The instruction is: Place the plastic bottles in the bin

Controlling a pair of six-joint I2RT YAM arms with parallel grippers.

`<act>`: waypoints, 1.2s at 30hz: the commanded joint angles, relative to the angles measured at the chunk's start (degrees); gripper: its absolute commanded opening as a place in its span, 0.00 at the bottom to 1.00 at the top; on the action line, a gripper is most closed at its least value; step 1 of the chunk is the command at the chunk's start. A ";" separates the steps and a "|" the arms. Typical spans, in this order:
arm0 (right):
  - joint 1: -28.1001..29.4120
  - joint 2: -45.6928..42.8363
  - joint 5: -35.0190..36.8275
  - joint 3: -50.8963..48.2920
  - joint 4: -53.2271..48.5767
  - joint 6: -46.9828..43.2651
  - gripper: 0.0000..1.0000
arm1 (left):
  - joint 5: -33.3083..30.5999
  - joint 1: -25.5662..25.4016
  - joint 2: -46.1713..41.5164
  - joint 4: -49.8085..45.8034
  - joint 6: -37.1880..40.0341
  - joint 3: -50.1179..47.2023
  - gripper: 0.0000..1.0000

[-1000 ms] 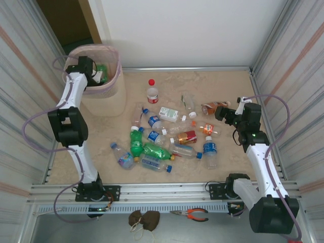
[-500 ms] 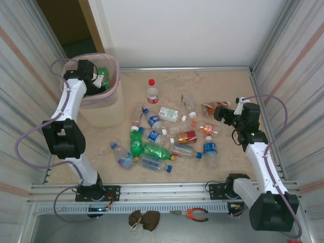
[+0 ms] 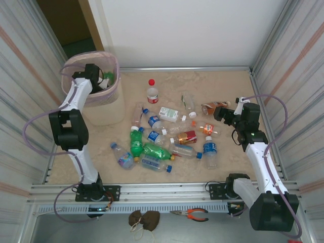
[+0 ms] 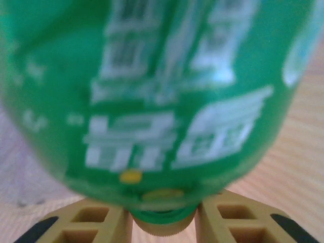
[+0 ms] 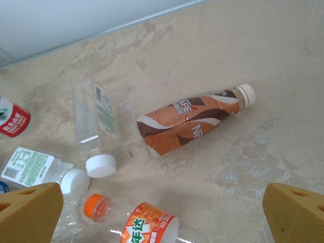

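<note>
Green bottle (image 3: 107, 77) held over the bin (image 3: 104, 106) at the table's far-left corner.
Top view: beige marbled table (image 3: 233, 86) between corrugated walls (image 3: 298, 76), plastic bottles (image 3: 167, 137) strewn mid-table; left gripper (image 3: 97, 81) above the bin, elbow swung inward since before. Left wrist: fingers (image 4: 98, 223) clamp the bottle's neck. Right wrist: right gripper (image 5: 161, 201) spread wide near a brown bottle (image 5: 192, 119).

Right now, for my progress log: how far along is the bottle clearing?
Done: bin contents can't be told. In hand: left gripper holds a green bottle over it. Left: over a dozen bottles on the table; right gripper open beside a brown-label bottle.
</note>
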 commanded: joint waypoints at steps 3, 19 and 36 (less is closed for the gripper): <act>-0.39 -0.07 -0.56 -0.12 -0.07 1.16 1.00 | 3.87 0.10 2.84 6.96 -0.81 1.40 0.51; 6.32 0.45 -1.56 4.99 -0.57 -1.45 0.99 | 2.78 0.06 -11.81 6.62 -0.38 3.26 0.69; 23.22 32.09 -16.23 22.18 23.01 -15.46 0.85 | 4.24 3.13 -29.83 4.40 3.27 0.54 0.71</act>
